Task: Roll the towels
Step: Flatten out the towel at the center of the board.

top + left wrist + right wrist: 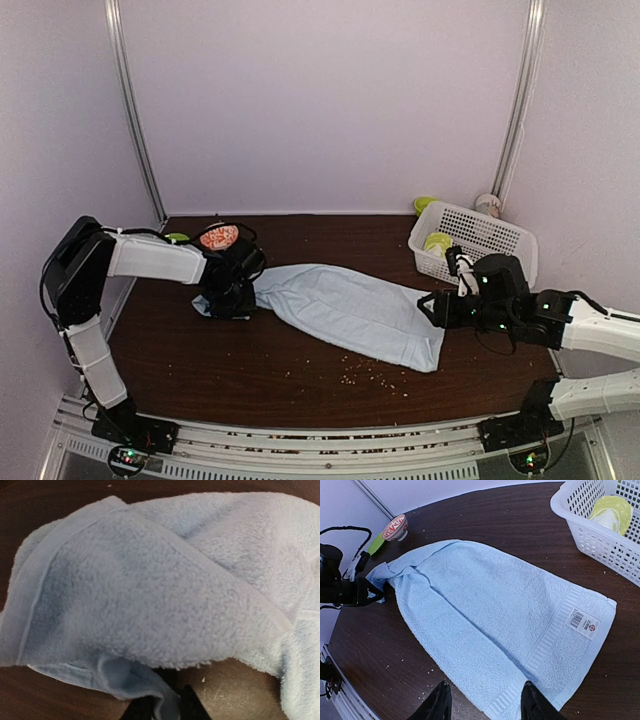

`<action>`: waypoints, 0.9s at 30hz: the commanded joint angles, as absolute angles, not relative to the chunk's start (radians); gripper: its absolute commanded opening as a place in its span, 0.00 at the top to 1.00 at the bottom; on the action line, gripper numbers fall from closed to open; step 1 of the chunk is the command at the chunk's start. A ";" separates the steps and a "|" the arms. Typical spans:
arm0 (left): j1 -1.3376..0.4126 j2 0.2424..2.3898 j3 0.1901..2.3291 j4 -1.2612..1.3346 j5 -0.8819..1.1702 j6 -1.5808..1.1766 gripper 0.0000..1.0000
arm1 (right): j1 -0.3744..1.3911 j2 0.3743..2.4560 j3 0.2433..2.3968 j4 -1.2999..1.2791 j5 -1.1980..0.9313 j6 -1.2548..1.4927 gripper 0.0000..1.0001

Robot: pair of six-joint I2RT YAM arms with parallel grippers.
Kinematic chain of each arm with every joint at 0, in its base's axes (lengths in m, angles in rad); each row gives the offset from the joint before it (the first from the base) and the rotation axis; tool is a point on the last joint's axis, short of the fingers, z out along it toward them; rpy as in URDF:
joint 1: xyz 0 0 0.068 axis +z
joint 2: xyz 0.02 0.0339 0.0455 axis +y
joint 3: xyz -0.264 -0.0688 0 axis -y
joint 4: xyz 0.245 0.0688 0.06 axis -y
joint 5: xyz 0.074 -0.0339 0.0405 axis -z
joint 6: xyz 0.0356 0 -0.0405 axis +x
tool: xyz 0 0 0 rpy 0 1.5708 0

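A pale blue towel (345, 312) lies spread flat across the dark table, its left end bunched up. My left gripper (228, 300) sits at that bunched end. In the left wrist view the blue towel (165, 585) fills the frame, and the left gripper (167, 709) is shut on a folded hem of it. My right gripper (429, 306) hovers at the towel's right end. In the right wrist view the right gripper (485, 707) stands open above the ribbed hem of the blue towel (490, 610), nothing between its fingers. The lime-green and cream towel (611, 512) lies in the basket.
A white plastic basket (487, 232) stands at the back right, with a white cup (487, 204) behind it. A small patterned bowl (218, 237) and a green item (178, 238) sit at the back left. Crumbs (372, 375) are scattered near the front edge.
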State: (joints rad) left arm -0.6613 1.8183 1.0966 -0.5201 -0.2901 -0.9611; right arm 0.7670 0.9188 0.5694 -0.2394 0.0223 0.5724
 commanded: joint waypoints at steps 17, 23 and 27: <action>-0.645 1.385 1.080 -0.679 -0.233 -0.745 1.00 | 0.649 1.127 0.501 -0.205 -0.175 0.665 0.48; -0.644 1.368 1.075 -0.682 -0.240 -0.740 1.00 | 0.653 1.197 0.505 -0.227 -0.186 0.647 0.48; -0.644 1.368 1.085 -0.696 -0.252 -0.730 1.00 | 0.670 1.246 0.517 -0.244 -0.208 0.622 0.51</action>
State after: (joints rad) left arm -0.6487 1.3903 1.0809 -0.6865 -0.2440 -0.7555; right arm 0.6556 1.2118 0.5045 -0.2272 -0.1795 0.6479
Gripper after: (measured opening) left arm 0.005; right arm 0.515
